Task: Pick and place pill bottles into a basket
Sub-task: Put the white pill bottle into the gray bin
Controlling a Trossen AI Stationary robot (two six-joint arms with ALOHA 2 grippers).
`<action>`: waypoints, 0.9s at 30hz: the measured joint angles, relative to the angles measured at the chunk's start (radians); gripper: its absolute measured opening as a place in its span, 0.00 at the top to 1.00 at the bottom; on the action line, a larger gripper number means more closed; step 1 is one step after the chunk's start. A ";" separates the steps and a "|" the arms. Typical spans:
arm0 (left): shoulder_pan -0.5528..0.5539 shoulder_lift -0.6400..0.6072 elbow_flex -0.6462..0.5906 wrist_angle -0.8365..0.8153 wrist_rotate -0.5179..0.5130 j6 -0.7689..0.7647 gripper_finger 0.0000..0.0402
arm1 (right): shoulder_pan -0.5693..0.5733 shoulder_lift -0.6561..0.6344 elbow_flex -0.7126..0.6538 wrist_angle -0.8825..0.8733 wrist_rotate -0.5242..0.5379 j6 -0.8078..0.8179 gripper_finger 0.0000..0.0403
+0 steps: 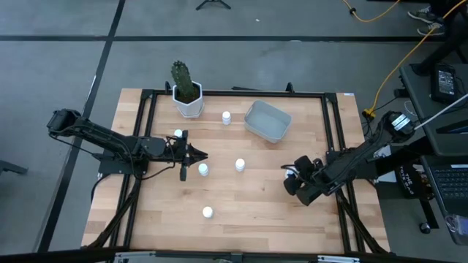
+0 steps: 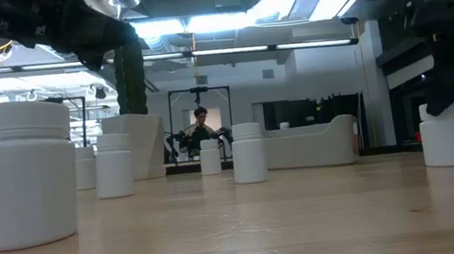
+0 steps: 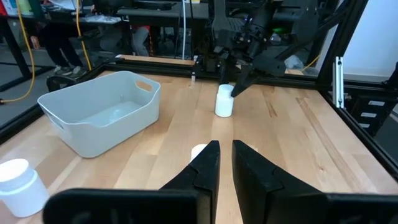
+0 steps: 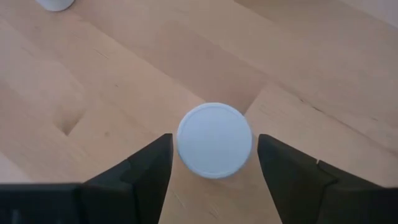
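**Right end effector straddles a bottle; tray holds none**

While you look down on the bench (image 1: 241, 219), you see a pale wooden top in a black frame, with both arms reaching inward from its sides. Next in size, the cactus (image 1: 185, 86) stands in its white pot near the far edge, and the tray (image 1: 268, 120) sits just right of it, tilted a little against the bench edges. You can see bare floor inside the tray from the left wrist view (image 3: 99, 112); no bottle lies in it.

Your left end effector (image 1: 199, 155) hovers left of centre, fingers nearly together with only a thin slit between them, holding nothing. Your right end effector (image 1: 291, 174) sits right of centre, fingers spread wide on either side of a bottle (image 4: 214, 140) that stands upright between them; you cannot tell whether the pads touch it.

Five more bottles stand loose on the bench: one (image 1: 227, 117) between cactus and tray, one (image 1: 178, 134) beside the left arm, one (image 1: 203, 169) just beside the left fingertips, one (image 1: 240, 165) near the middle, and one (image 1: 208, 212) toward the near edge.
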 joint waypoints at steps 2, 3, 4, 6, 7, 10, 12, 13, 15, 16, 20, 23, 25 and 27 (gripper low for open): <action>0.000 0.000 0.000 0.000 0.000 0.000 0.91 | -0.004 0.001 0.000 0.000 0.001 0.000 0.41; 0.000 0.000 0.000 0.000 0.000 0.000 0.90 | -0.009 0.001 0.000 0.001 0.001 0.000 0.41; 0.000 0.000 0.000 0.000 0.000 0.000 0.90 | -0.014 0.001 0.000 0.001 0.001 0.000 0.41; 0.000 0.000 0.000 0.000 0.000 0.000 0.90 | -0.024 0.001 0.000 0.000 0.003 -0.001 0.41; 0.000 0.000 0.000 0.000 0.000 0.000 0.90 | -0.027 0.001 0.000 0.000 0.004 -0.002 0.41; 0.000 0.000 0.000 0.000 0.000 0.000 0.91 | -0.034 0.001 0.000 0.000 0.004 -0.003 0.41; 0.000 0.000 0.000 0.000 0.000 0.000 0.91 | -0.034 0.001 0.000 0.000 0.004 -0.003 0.41; 0.000 0.000 0.000 0.000 0.000 0.000 0.91 | -0.034 0.001 0.000 0.000 0.003 -0.003 0.41; 0.000 0.000 0.000 0.000 0.000 0.000 0.91 | -0.034 0.001 0.000 0.000 0.003 -0.003 0.41; 0.000 0.000 0.000 0.000 0.000 0.001 0.91 | -0.034 0.001 0.000 0.000 0.000 -0.003 0.41; 0.000 0.000 0.000 0.000 0.000 0.002 0.90 | -0.034 0.001 0.000 0.000 -0.008 -0.003 0.41; 0.000 0.000 0.000 0.000 0.000 0.002 0.89 | -0.034 0.001 0.000 0.000 -0.008 -0.004 0.43; 0.000 0.000 0.000 0.000 0.000 0.002 0.90 | -0.034 0.001 0.000 0.000 -0.008 -0.004 0.47; 0.000 0.000 0.000 0.000 0.000 0.002 0.90 | -0.034 0.001 0.000 -0.001 -0.007 -0.004 0.52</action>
